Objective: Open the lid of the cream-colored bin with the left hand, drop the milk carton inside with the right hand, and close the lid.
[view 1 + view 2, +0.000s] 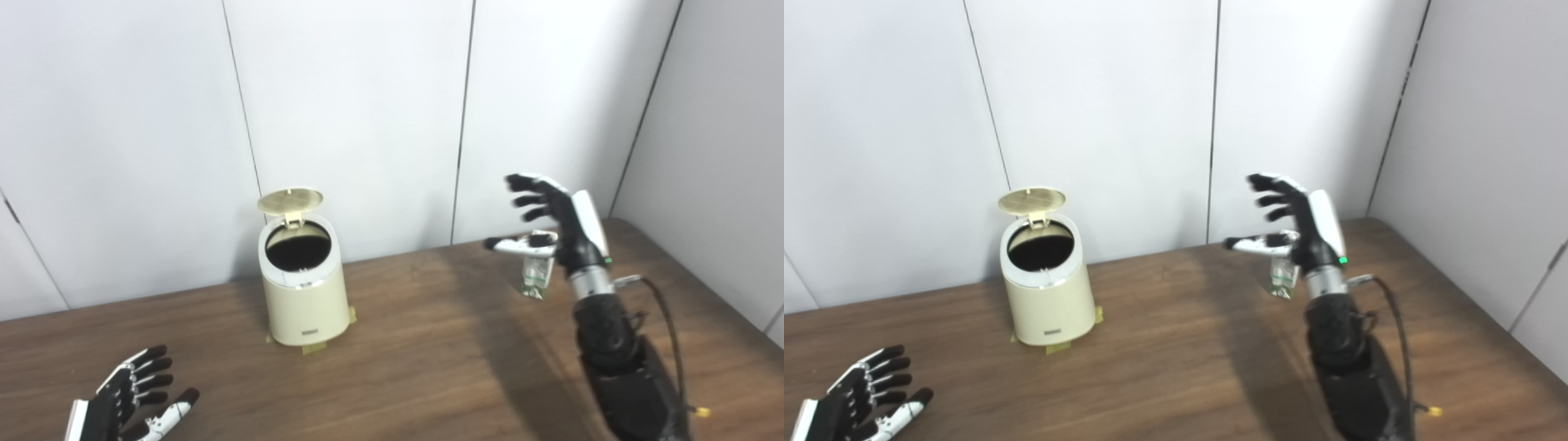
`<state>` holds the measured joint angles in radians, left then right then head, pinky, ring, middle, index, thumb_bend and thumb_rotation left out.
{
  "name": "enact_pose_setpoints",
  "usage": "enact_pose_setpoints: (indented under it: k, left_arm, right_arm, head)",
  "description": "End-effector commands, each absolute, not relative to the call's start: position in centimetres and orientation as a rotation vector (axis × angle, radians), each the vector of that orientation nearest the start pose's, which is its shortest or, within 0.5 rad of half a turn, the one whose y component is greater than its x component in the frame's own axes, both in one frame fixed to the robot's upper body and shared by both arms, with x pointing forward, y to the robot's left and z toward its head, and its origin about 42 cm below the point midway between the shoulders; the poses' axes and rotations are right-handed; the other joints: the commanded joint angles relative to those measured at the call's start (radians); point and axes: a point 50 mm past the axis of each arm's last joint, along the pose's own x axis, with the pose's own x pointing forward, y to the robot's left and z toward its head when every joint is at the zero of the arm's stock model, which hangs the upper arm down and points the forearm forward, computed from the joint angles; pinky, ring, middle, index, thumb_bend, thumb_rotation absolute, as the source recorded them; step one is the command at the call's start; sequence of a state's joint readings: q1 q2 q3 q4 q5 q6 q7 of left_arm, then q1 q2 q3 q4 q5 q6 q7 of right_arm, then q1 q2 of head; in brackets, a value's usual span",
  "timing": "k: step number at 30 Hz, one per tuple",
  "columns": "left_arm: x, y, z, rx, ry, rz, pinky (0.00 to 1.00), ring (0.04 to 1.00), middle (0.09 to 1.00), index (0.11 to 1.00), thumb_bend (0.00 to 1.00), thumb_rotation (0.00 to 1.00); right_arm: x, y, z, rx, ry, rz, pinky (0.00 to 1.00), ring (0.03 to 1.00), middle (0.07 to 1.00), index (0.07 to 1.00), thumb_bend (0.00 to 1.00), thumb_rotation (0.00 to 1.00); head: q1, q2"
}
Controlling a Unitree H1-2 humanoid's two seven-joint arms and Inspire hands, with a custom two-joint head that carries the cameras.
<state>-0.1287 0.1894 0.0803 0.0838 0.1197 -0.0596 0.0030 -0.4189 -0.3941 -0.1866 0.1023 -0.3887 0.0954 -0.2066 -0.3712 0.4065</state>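
Already open, the cream-colored bin stands toward the back of the wooden table, its round lid tipped up on the rear hinge and its dark mouth exposed. The right hand, fingers spread wide and raised, hovers well to the bin's right beside the milk carton, which sits partly hidden behind the thumb and wrist; whether the carton rests on the table or is touched at all cannot be told from either of the 2 head views, though the fingers are plainly not closed on it. The left hand lies low at the near left corner, fingers apart and holding nothing, well away from the bin.

The step in hand looks to be the grasp of the carton. It would go best with the fingers brought round the carton's body squarely before closing (a small, light pack will likely tip if nudged from 1 side), then a lift high enough to clear the bin's rim.

Tabs of tape mark the bin's base on the dark wood. Plain white wall panels enclose the table behind and to the right.
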Motion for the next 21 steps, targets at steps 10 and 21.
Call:
enact_pose_setpoints:
  k: [10, 21]
  left_arm:
    - [33.5, 29.5, 14.1, 0.32, -0.165, 0.064, 0.63, 0.713, 0.765, 0.777, 0.64, 0.03]
    - [33.4, 29.2, 14.7, 0.333, -0.151, 0.057, 0.62, 0.689, 0.739, 0.762, 0.65, 0.01]
  right_arm:
    - [41.5, -43.8, 29.7, -0.65, -0.217, -0.44, 0.7, 0.836, 0.907, 0.866, 0.8, 0.21]
    - [41.5, -44.8, 26.8, -0.594, -0.082, -0.287, 0.84, 0.925, 0.959, 0.962, 0.87, 0.24]
  head:
    - [-0.007, 0.015]
    - [0.005, 0.028]
